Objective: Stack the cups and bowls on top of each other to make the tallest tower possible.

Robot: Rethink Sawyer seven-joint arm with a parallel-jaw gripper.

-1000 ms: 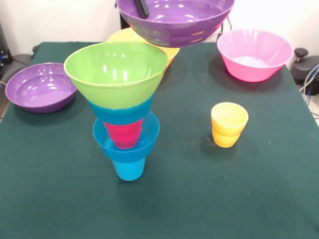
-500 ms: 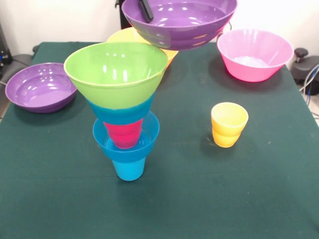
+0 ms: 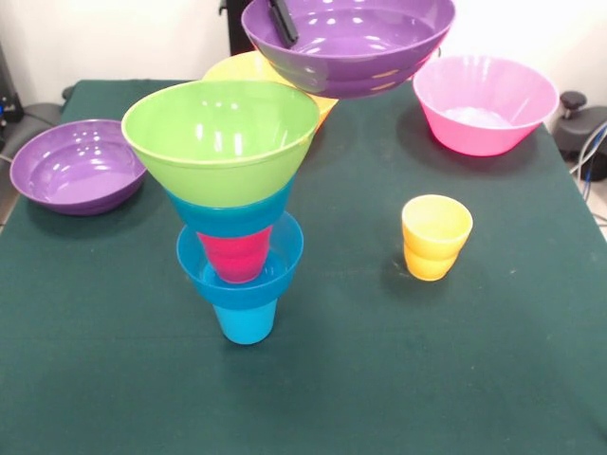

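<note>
Purple bowl [image 3: 351, 43] is the biggest thing in play, up in the air over the table's far edge, roughly mid-width, tilted a little. A dark finger [image 3: 282, 19] of the gripper [image 3: 280, 17] reaches down inside its rim on the camera-left side, so I'd say the gripper is pinched onto that rim and carrying the bowl, though the outer finger is hidden and I can't see how wide the jaws sit.

Orange bowl [image 3: 237, 71] peeks out right behind the tower near the far edge, and the pink bowl [image 3: 486, 102] sits at the far camera-right corner. Second purple bowl [image 3: 76, 163] rests by the camera-left edge.

Tower [image 3: 237, 209] stands nearer the near edge, left of centre: blue cup [image 3: 245, 322] on the cloth, small blue bowl [image 3: 242, 275], red cup [image 3: 235, 256], another blue bowl [image 3: 232, 213], lime green bowl [image 3: 220, 135] on top. Yellow cup [image 3: 436, 237] stands alone toward the camera-right side.

What worries me: that stack is top-heavy on one skinny cup (basically a funnel on a stick). A rim-only grip lets the carried bowl hang crooked, so if it lands off-centre or clips the green rim on the way in, the whole thing could tip. The tower sits nearer the camera and to camera-left of the gripper, lower down, well apart.
</note>
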